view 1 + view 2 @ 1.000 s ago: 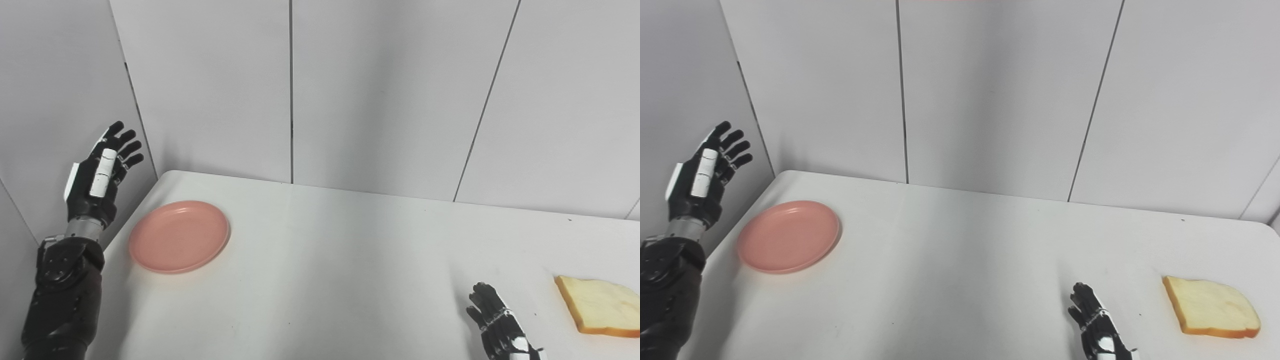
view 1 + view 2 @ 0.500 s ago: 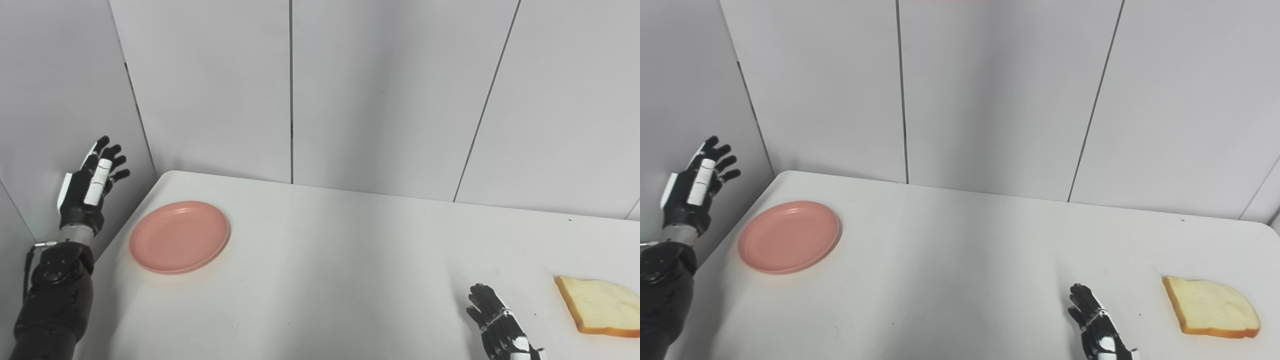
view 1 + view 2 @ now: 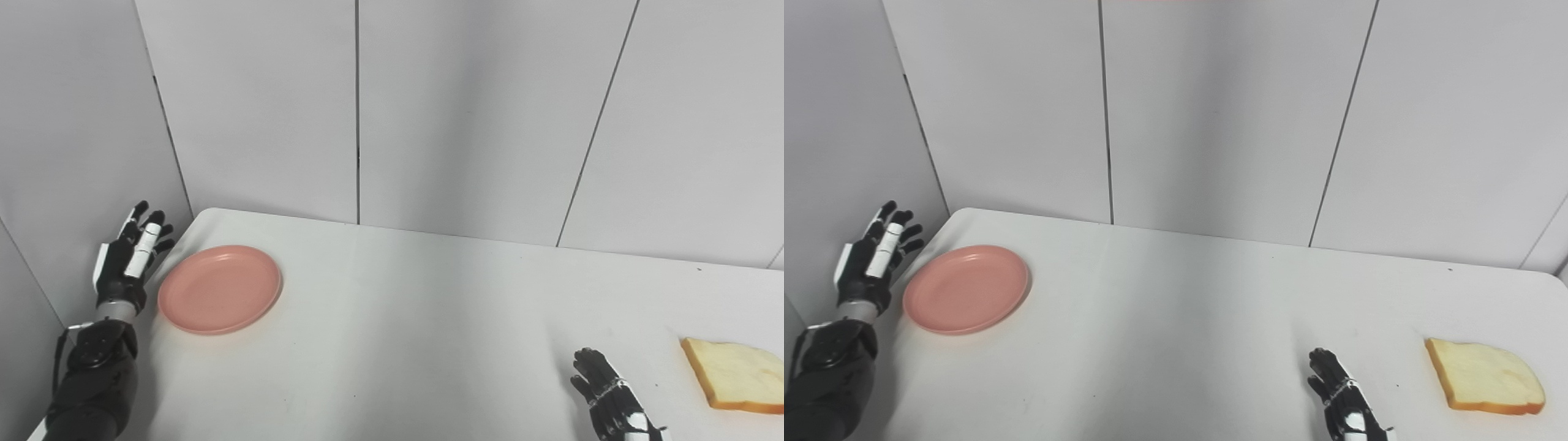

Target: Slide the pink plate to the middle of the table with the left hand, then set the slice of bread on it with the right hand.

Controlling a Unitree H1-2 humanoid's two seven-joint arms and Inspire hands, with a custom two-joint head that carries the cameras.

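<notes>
The plate (image 3: 219, 289) lies flat on the tabletop (image 3: 404, 331) toward its far left corner, at about 10 o'clock from the tabletop's middle, well short of the centre. It is pink, round and bare.

The left hand (image 3: 130, 260) stands at 9 o'clock of the plate, just beside its rim at the tabletop's left edge, with a narrow gap between them; whether it is over the edge or just off it cannot be told. Its fingers (image 3: 147, 236) are spread apart and point up and away toward the wall (image 3: 257, 104), holding nothing. The dark forearm runs down to the bottom left corner.

The bread (image 3: 1483, 376) lies flat near the tabletop's right edge, at about 4 o'clock from the middle, its browned crust along the near side. It is well apart from the plate.

The right hand (image 3: 1342, 407) sits low at the bottom edge, at 9 o'clock of the bread and near it without touching. Only part of it shows; its fingers (image 3: 1324, 366) point away and are slightly parted, with nothing in them.
</notes>
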